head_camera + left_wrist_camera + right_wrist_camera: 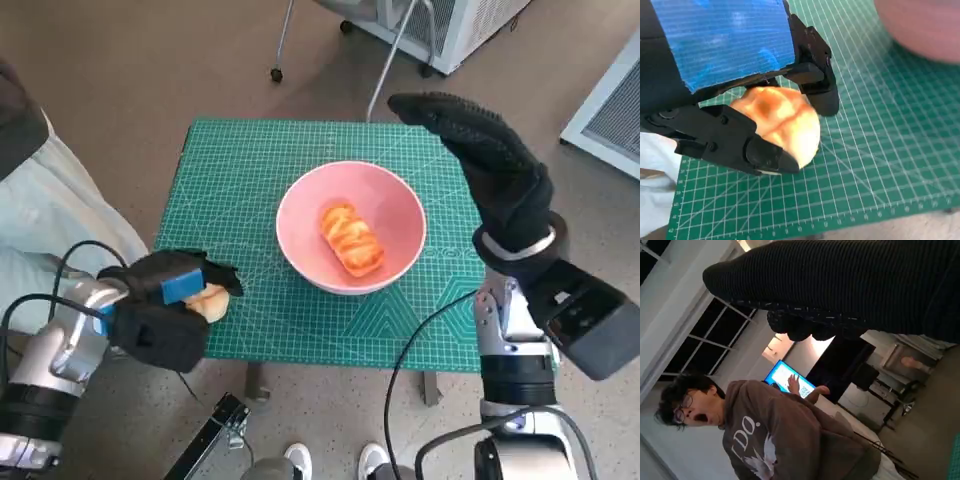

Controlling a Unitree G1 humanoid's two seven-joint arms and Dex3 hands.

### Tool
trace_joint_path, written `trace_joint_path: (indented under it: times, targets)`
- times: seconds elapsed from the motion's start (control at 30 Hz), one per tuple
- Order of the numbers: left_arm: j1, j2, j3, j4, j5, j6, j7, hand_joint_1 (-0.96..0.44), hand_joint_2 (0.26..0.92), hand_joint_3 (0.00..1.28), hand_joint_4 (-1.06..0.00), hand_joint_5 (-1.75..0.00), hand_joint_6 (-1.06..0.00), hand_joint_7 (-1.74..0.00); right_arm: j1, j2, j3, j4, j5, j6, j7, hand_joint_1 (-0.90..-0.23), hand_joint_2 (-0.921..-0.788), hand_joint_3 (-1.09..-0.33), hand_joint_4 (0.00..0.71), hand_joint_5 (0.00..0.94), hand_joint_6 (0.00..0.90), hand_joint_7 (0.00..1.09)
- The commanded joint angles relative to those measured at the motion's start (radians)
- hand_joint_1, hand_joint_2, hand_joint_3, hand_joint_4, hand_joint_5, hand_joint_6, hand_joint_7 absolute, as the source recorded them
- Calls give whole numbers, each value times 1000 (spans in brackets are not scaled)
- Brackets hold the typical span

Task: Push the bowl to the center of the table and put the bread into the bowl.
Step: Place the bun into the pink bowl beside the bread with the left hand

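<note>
Nearest the robot, at about 8 o'clock on the worktop [250, 330], the left robot hand [165, 305] holds a round bread roll [780, 125], its black fingers [817, 85] wrapped over the top and under the side. The left wrist view shows the roll sitting low over the green cutting mat [880, 165], near the mat's front edge; whether it touches the mat I cannot tell.

Further in, near the middle of the mat, sits the pink bowl [300, 205], already holding a striped orange pastry [351, 240]. The bowl looks roughly centred, so the push seems done and the roll is what remains.

Farthest out, at about 2 o'clock, the right robot hand [485, 165] is raised above the worktop's far right corner, fingers together and holding nothing.

The risks, as I judge them: the grip looks shallow on a soft roll, so it may slip or get squashed in the lift. A low carry towards 2 o'clock could knock the bowl's near rim and shove it off centre. The pastry also takes up bowl space, so the roll might perch on it and tumble out.

In the right wrist view a person [775, 435] in a brown hoodie is nearby.
</note>
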Motion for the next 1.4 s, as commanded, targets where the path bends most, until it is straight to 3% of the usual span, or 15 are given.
trace_joint_path:
  times: [0.03, 0.3, 0.6, 0.97, 1.07, 1.17, 1.4]
  targets:
    - [-23, 22, 52, -10, -53, -34, 10, 0, 920, 157, -548, -1349, -573, -1189, 14, -5, 0, 5, -6, 13, 7, -711, -921, -748, 209, 93, -1, 812]
    - [-55, 29, 122, -47, -85, -74, 53, 2, 920, 148, -536, -1417, -617, -1089, 11, -6, 1, 9, -11, 11, 5, -714, -921, -749, 205, 101, -1, 812]
    - [-136, 11, 191, -129, -136, -70, 77, 1, 921, 160, -544, -1348, -568, -1200, 4, -12, 0, 12, -13, 6, 11, -711, -921, -755, 201, 115, -1, 815]
    - [-296, -93, 148, -187, -90, -56, 145, 0, 921, 168, -544, -1301, -545, -1271, -9, -17, -2, 35, -10, -4, 28, -711, -921, -760, 193, 133, -1, 817]
    - [-342, -131, 115, -183, -60, -45, 156, 0, 920, 168, -544, -1304, -545, -1268, -10, -15, -1, 38, -13, -8, 29, -710, -921, -762, 156, 207, -1, 812]
    - [-387, -178, 80, -158, -44, -46, 160, 0, 920, 156, -554, -1295, -561, -1250, -9, -15, 0, 39, -16, -11, 28, -709, -921, -767, 46, 419, -1, 810]
    - [-483, -279, -9, -13, -27, -87, 155, 0, 920, 143, -569, -1339, -582, -1172, -5, -14, 3, 39, -19, -15, 26, -709, -921, -769, 3, 503, -1, 808]
